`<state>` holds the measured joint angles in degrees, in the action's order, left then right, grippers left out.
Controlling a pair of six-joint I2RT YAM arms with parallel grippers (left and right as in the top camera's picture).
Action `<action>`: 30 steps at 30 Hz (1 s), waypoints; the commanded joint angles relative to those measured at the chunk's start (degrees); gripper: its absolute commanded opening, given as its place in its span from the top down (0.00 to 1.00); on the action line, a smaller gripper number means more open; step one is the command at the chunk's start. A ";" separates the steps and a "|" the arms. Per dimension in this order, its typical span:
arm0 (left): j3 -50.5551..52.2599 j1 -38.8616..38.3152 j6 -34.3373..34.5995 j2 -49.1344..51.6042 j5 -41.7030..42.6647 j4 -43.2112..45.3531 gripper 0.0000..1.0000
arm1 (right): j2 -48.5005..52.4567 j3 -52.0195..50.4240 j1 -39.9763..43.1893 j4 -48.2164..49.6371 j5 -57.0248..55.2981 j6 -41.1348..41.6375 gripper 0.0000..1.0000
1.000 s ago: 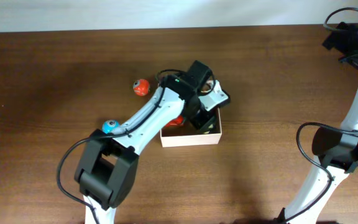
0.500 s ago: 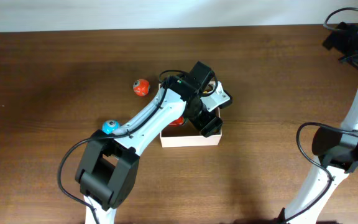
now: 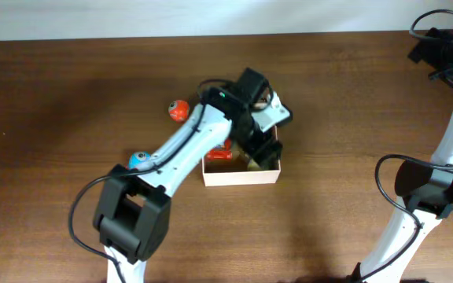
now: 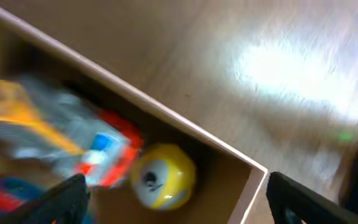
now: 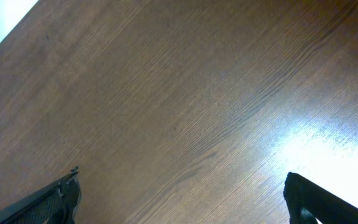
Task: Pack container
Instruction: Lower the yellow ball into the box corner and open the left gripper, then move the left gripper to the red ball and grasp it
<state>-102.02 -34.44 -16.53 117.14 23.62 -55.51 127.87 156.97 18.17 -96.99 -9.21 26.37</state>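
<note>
Room to spare on the brown table (image 3: 53,118) all around the container (image 3: 240,174), set mid-table, only an orange ball (image 3: 178,110) near its far-left corner and a blue one off its left side. Square, shallow, thin white walls, tan floor; yellow ball (image 4: 163,176) tucked in 1 corner beside a blurred toy car (image 4: 73,140). Left gripper (image 3: 263,151) over it, fingers apart and empty; right gripper (image 5: 182,205) likewise spread above bare wood.

Hovers over the box (image 3: 241,174) with the left gripper (image 3: 263,149), reaching from seven o'clock. Has an orange ball (image 3: 178,110) at its ten o'clock.
</note>
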 commanded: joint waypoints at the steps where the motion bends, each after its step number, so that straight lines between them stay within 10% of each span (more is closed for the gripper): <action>1: -6.01 4.26 0.68 -0.33 -0.22 -1.75 0.06 | -0.87 0.46 -0.15 -0.31 -0.92 0.31 0.01; 11: -10.54 16.28 9.60 -0.26 -23.37 -2.89 0.02 | -0.87 0.46 -0.15 -0.31 -0.92 0.28 0.01; 30: -10.54 23.78 12.26 10.67 -23.15 3.58 0.00 | -0.87 0.46 -0.15 -0.31 -0.92 0.31 0.01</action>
<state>-111.79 -10.90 -4.86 125.21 0.60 -51.83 127.87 156.97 18.17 -96.97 -9.21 26.41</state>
